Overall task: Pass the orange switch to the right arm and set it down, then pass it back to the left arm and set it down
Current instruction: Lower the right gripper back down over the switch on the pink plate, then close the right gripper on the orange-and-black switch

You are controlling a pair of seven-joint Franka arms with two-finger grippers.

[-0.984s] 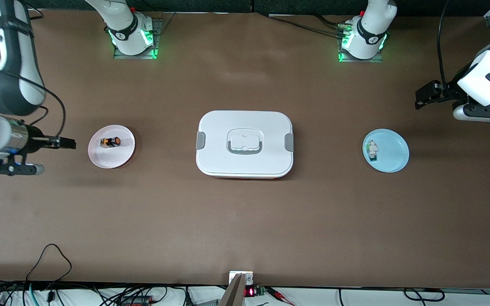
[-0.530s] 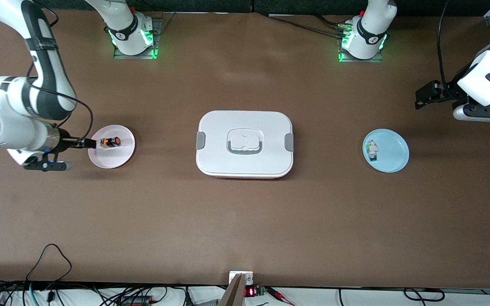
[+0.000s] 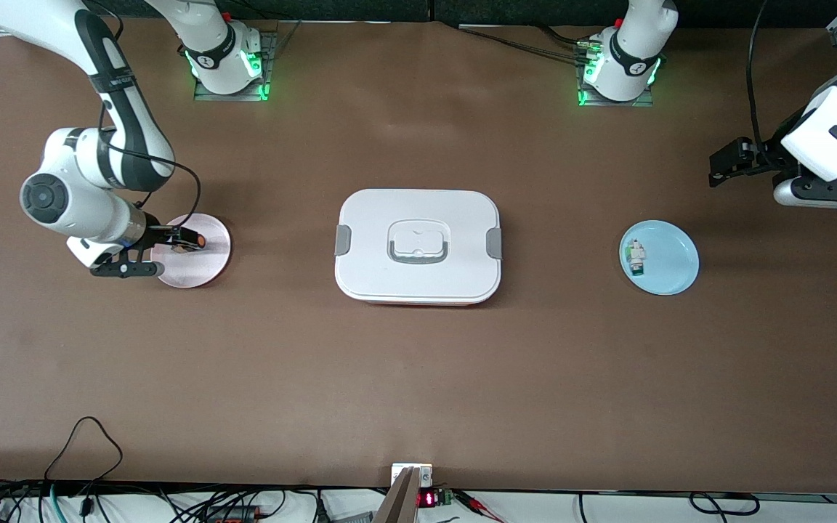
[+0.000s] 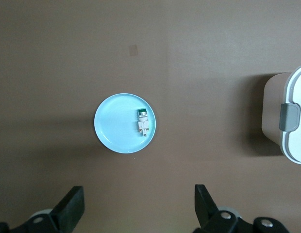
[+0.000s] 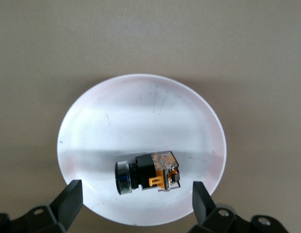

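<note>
The orange switch (image 5: 148, 175) lies on its side on a pink plate (image 5: 141, 116) toward the right arm's end of the table. In the front view the switch (image 3: 198, 239) peeks out beside my right gripper (image 3: 177, 238). That gripper (image 5: 136, 206) hovers open over the plate's edge, one finger (image 5: 70, 199) on each side of the switch and not touching it. The white box (image 3: 418, 245) with its grey handle sits at the table's middle. My left gripper (image 3: 718, 165) waits open and empty above the left arm's end of the table, also seen as the left gripper (image 4: 139, 206).
A blue plate (image 3: 673, 265) holds a small white component with a green end (image 3: 635, 258) between the box and the left arm. In the left wrist view the blue plate (image 4: 114, 131) and a corner of the box (image 4: 296, 121) show. Cables run along the table's near edge.
My right arm has swung in from the table's end, bringing its open gripper over the pink plate and the switch. The left arm has not moved.
</note>
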